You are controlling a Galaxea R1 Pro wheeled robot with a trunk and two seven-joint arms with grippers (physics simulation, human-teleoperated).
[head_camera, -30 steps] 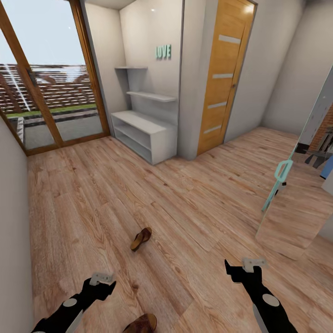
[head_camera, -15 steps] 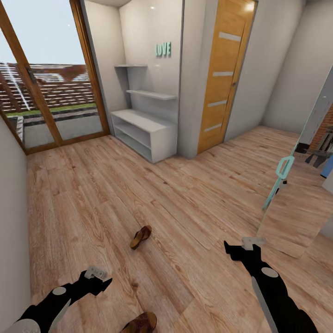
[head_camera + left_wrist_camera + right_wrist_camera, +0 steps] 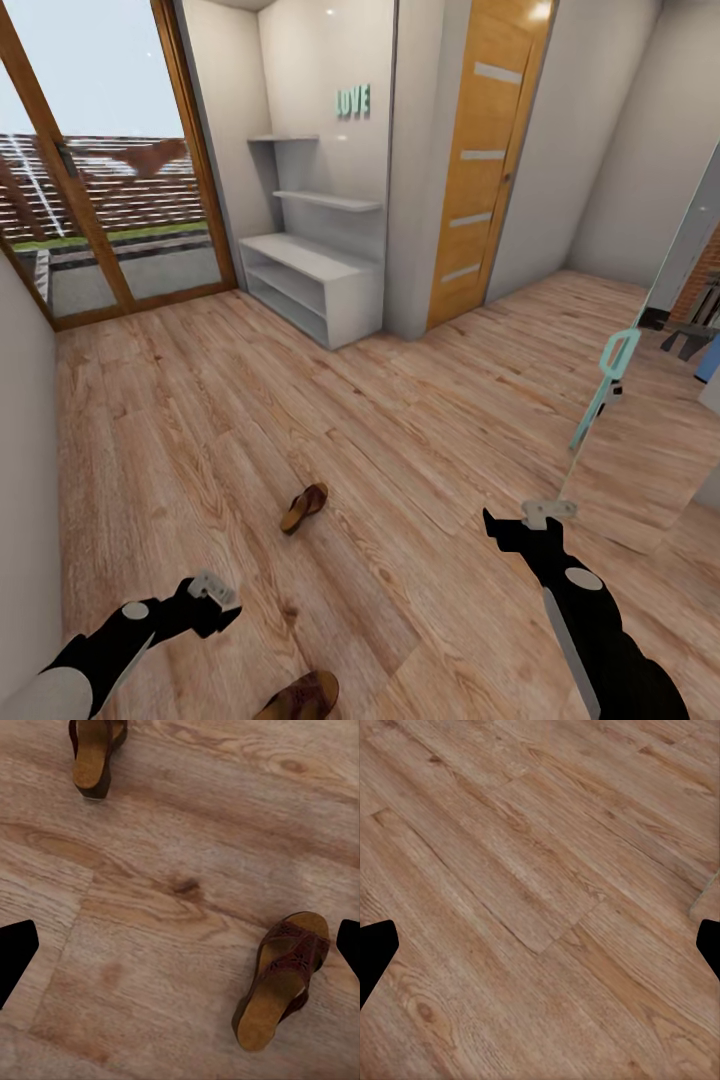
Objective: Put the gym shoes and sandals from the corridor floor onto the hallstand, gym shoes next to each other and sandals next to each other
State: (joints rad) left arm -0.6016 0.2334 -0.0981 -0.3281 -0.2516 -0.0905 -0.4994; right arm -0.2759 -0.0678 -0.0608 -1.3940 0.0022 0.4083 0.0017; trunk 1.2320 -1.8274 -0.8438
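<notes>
Sandals (image 3: 303, 509) (image 3: 301, 697) lie apart on floor (image 3: 400, 440), well short of rack (image 3: 310, 285); left tool (image 3: 213, 598) and right tool (image 3: 530, 518) spread wide, empty.

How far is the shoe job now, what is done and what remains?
Nothing looks done: the hallstand shows no shoes on its visible shelves. Both sandals lie on the corridor floor, one ahead and one near the robot. The left gripper and right gripper are open above the floor, holding nothing. No gym shoes are in sight. All four placements remain.
</notes>
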